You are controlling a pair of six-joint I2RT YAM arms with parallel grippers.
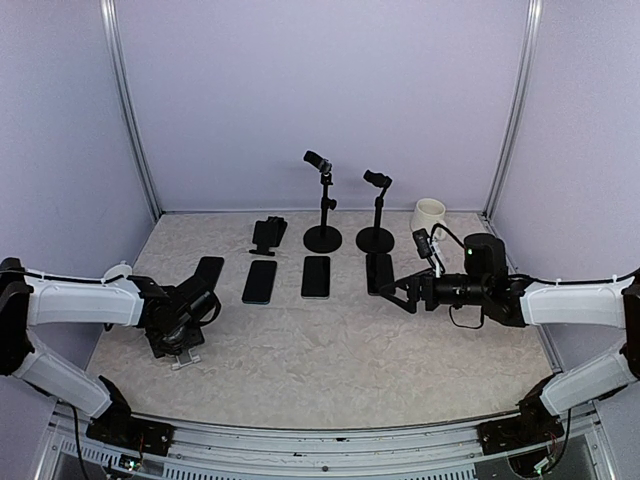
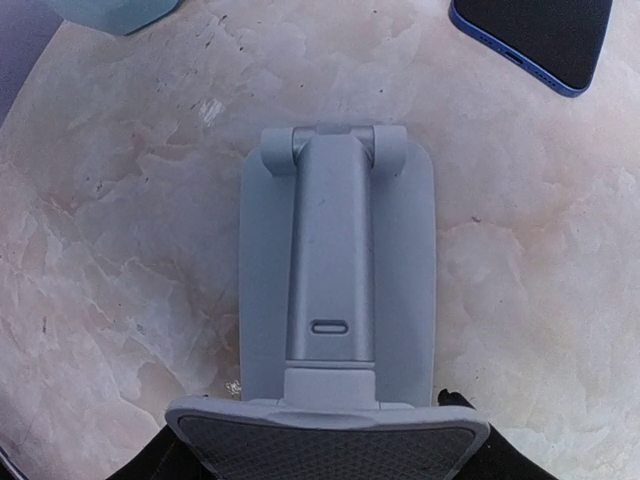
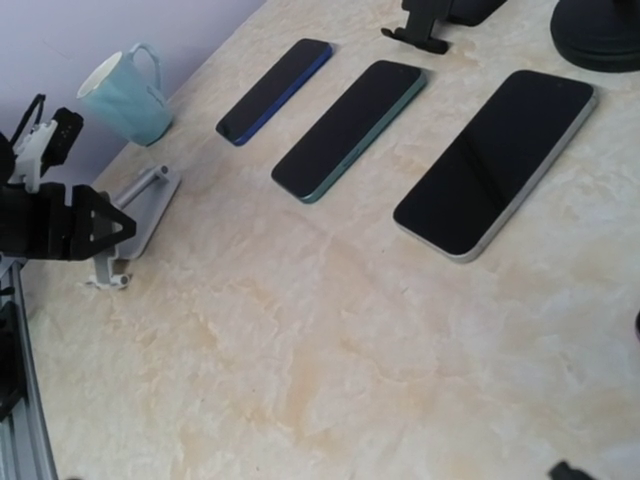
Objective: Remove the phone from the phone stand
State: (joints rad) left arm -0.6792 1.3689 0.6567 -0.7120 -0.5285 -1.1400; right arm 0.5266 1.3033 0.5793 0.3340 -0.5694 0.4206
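Teal mug [image 3: 125,95], left — contents hidden. Left gripper [image 2: 325,455] is closing on the grey phone stand [image 2: 335,300]; blue phone [image 2: 535,35] flat beyond. Right gripper [image 1: 395,292] released.

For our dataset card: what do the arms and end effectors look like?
The left arm and right arm have white shells and black joints; the left end effector and right end effector are black. A boxy black module with a green light and looping cable sits on the right wrist.

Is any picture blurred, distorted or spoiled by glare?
Left wrist view: phone stand sharp, table edge bends at the top left corner. Right wrist view: silver-edged phone shows a pale sheen on its screen. Top view: even light, only faint shadows.
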